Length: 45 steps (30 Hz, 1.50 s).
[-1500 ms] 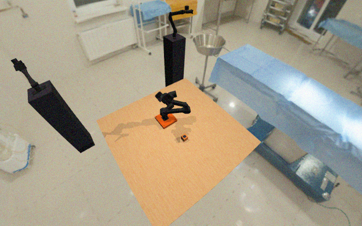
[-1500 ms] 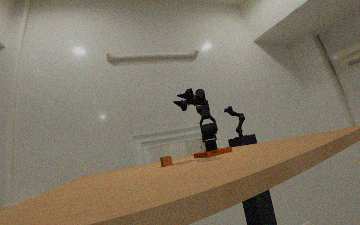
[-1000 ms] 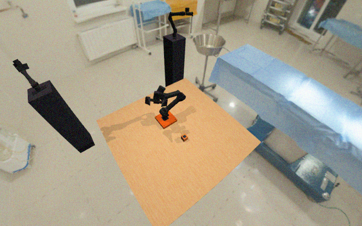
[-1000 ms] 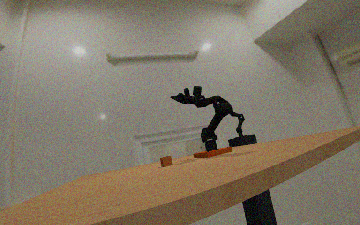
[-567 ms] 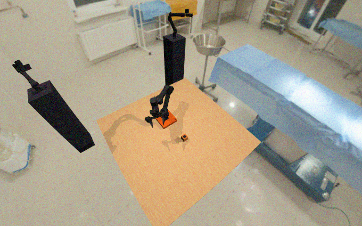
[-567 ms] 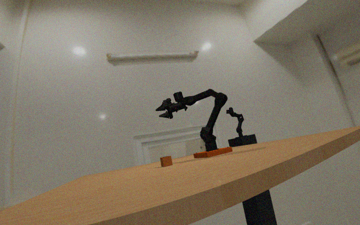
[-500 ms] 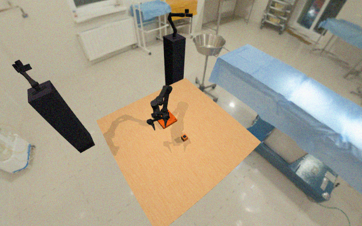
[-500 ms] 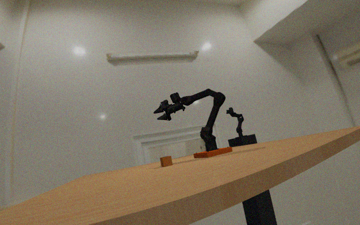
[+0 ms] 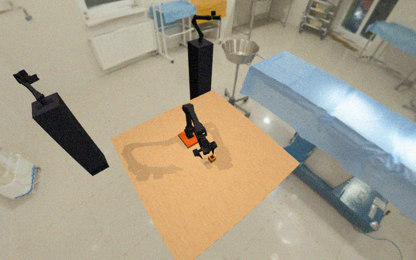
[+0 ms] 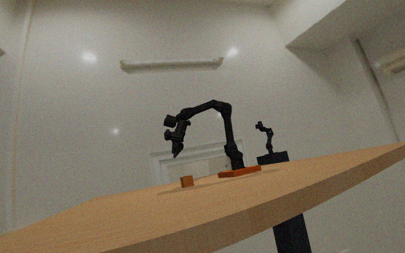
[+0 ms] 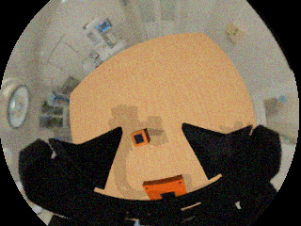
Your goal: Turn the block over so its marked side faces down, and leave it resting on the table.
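Observation:
A small orange block (image 9: 212,158) (image 10: 187,181) (image 11: 140,137) rests on the wooden table (image 9: 190,208) (image 10: 167,214) (image 11: 179,71). Its dark square marked side faces up in the top view and in the wrist view. My gripper (image 9: 207,155) (image 10: 175,155) (image 11: 152,128) is open and empty, pointing down above the block. In the exterior view a clear gap shows between the fingertips and the block. In the wrist view the block appears between the two fingers, nearer the left one. The block's underside is hidden.
The arm's orange base plate (image 9: 187,141) (image 10: 252,170) (image 11: 165,186) is on the table, behind the block. Two black pedestals (image 9: 69,137) (image 9: 200,67), each with a small black arm on top, stand beyond the table's edges. A blue-draped bed (image 9: 294,79) is at the right in the top view.

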Tool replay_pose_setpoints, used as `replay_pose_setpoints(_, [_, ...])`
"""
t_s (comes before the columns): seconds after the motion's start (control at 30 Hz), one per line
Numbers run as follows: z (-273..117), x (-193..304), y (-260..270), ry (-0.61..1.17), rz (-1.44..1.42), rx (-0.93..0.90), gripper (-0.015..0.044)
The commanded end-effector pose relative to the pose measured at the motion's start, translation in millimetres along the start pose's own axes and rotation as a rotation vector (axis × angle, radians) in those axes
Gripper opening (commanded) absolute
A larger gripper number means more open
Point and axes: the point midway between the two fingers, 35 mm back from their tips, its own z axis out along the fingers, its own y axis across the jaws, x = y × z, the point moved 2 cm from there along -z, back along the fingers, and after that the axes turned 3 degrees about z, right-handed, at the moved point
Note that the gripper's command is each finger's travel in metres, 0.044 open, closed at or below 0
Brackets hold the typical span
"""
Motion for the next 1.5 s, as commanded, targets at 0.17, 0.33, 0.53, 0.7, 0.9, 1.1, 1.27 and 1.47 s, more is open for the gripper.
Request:
replay_pose_setpoints(0.17, [41,57,62,0.423,-0.306,0.143,0.044])
replay_pose_setpoints(0.33, [42,53,61,0.423,-0.306,0.144,0.044])
replay_pose_setpoints(0.53, [72,65,54,0.422,-0.306,0.144,0.044])
replay_pose_setpoints(0.7, [74,66,54,0.422,-0.306,0.144,0.044])
replay_pose_setpoints(0.9, [88,70,50,0.422,-0.306,0.144,0.044])
replay_pose_setpoints(1.1, [91,72,49,0.422,-0.306,0.144,0.044])
replay_pose_setpoints(1.27, [99,74,48,0.422,-0.306,0.144,0.044])
replay_pose_setpoints(1.47, [108,78,46,0.422,-0.306,0.144,0.044])
